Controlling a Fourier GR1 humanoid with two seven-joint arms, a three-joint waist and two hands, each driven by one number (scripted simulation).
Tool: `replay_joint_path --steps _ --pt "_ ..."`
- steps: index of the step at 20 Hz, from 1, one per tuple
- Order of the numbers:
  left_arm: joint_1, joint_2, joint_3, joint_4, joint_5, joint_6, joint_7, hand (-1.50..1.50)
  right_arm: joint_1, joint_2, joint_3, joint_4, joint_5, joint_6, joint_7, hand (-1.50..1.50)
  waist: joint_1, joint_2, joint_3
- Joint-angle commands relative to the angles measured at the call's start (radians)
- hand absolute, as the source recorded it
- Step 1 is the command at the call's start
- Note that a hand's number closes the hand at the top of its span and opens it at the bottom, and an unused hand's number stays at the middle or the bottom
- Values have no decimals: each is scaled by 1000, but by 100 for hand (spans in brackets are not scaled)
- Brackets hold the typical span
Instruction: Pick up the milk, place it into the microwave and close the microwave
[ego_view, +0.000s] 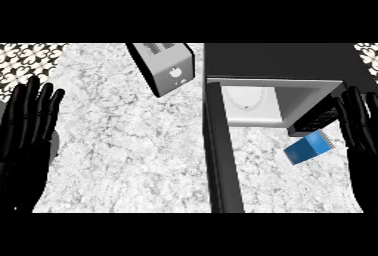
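The milk (309, 147) is a small blue carton with a white striped top, lying on the marble counter just in front of the microwave's open cavity. The microwave (284, 62) is a dark box at the upper right, with a white inside and a round plate (247, 100) on its floor. Its door (223, 150) stands swung open, edge-on, running down the middle of the view. My right hand (359, 122) is open at the right edge, fingers up, just right of the carton and apart from it. My left hand (26, 130) rests open at the left edge.
A silver toaster (164, 67) stands tilted in view at the top centre, left of the microwave. The marble counter (125, 150) stretches between my left hand and the open door. Patterned tiles (26, 57) show at the upper left corner.
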Motion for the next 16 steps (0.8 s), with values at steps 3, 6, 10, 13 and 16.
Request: replay_joint_path --steps 3,6,10,13,16 --pt "40 -31 -70 -90 -98 31 42 -150 -7 -13 -78 -12 -34 11 2 -150 -27 12 -5" --pt "112 -75 -159 -88 -168 53 -13 -150 -8 -53 -207 33 -94 23 -59 -150 -27 12 -5" --pt "162 -103 -282 -1 -73 191 42 -150 155 -9 -150 -7 -189 93 -9 -150 -37 11 -5" --pt "281 -104 -446 27 -117 280 -86 -150 184 -11 -170 -22 -210 113 -8 -150 -31 10 -6" --pt "311 -104 -519 28 -141 340 -98 -150 279 -16 -204 -27 -232 181 -72 -150 -32 10 -5"
